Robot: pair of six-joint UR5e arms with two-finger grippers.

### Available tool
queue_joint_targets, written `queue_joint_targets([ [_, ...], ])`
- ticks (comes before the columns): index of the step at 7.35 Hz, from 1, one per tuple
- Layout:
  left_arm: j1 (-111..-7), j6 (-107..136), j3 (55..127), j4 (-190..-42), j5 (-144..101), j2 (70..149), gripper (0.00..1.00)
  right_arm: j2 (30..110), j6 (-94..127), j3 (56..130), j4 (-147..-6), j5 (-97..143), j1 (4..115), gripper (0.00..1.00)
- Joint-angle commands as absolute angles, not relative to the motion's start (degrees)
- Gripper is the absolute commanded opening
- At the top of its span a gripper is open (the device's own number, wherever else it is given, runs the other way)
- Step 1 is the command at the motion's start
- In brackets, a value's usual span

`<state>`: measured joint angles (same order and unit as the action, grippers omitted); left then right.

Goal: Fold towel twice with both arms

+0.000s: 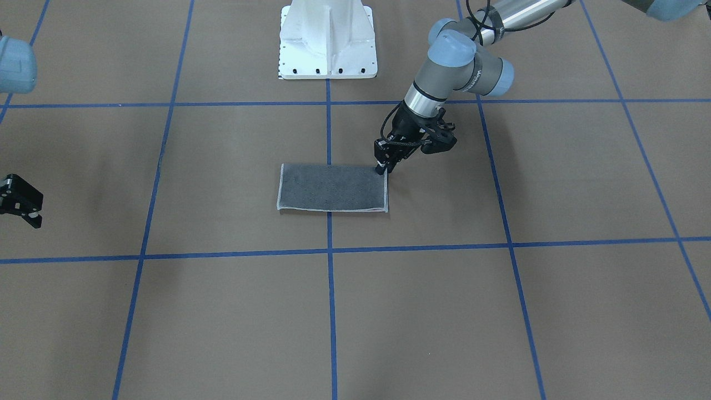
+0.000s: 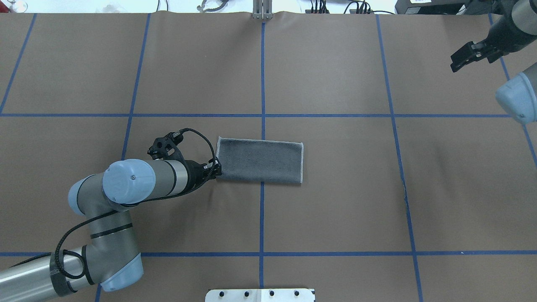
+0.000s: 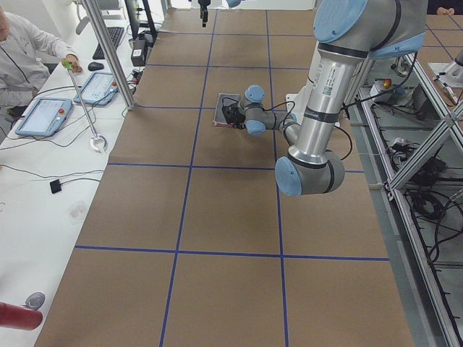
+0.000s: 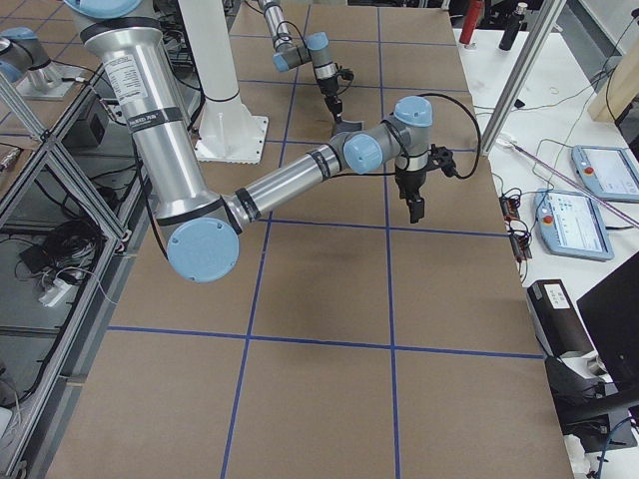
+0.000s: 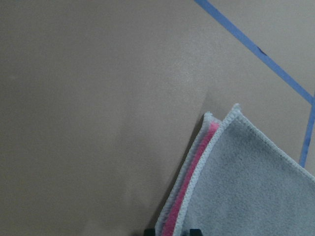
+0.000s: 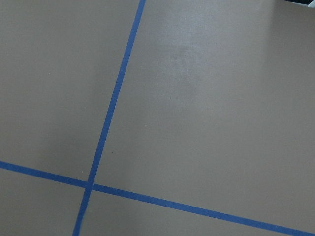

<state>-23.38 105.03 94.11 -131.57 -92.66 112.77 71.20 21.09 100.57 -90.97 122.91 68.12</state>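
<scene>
The folded dark grey terry towel point(image 2: 260, 161) stretches rightward along the counter point(image 2: 335, 209) from the left end effector point(image 2: 217, 168), clamped on its corner (right end effector point(image 2: 456, 63) well apart and empty, how far open unreadable).

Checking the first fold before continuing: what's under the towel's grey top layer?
On the towel, at the corner by the left tool, a pink strip and a second stitched edge peek out below the grey layer. The rest underneath is covered.

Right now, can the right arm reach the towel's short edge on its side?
Probably yes: the right gripper hangs far off, but only bare table lies between it and the towel, and the left gripper sits at the opposite end.
</scene>
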Motion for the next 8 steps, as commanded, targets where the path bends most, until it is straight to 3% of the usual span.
queue_joint_targets([
  [1,-23.4,104.9,94.4,-131.6,-92.7,112.8,0.06,71.2,21.1,100.5,-91.0,123.0,68.1,1.00],
  [2,-23.7,104.9,95.1,-131.5,-92.7,112.6,0.00,71.3,21.1,100.4,-91.0,123.0,68.1,1.00],
  [5,-26.2,101.6,98.5,-131.2,-93.3,110.1,0.00,73.5,19.2,100.2,-91.1,124.2,70.4,1.00],
  [8,-28.2,98.4,98.9,-131.0,-93.3,109.8,0.00,80.6,2.3,100.1,-91.5,128.5,79.4,1.00],
])
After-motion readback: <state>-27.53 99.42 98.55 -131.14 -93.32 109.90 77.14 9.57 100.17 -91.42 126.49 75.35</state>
